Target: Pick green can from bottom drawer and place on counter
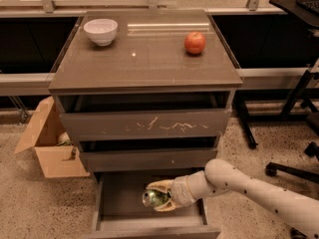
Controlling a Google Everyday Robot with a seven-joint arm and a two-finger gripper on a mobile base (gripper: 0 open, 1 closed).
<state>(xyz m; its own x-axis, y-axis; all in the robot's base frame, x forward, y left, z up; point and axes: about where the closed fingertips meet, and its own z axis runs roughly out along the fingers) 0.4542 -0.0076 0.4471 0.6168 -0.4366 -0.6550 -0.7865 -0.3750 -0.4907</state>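
Observation:
The bottom drawer of the grey-brown cabinet is pulled open. My gripper reaches into it from the right, its pale fingers shut around the green can, which lies on its side with a silver end facing left. The can is just above the drawer floor, near the middle. The counter above is flat and glossy.
A white bowl sits at the counter's back left and a red apple at its back right. An open cardboard box stands on the floor left of the cabinet. Dark chair and table legs stand to the right.

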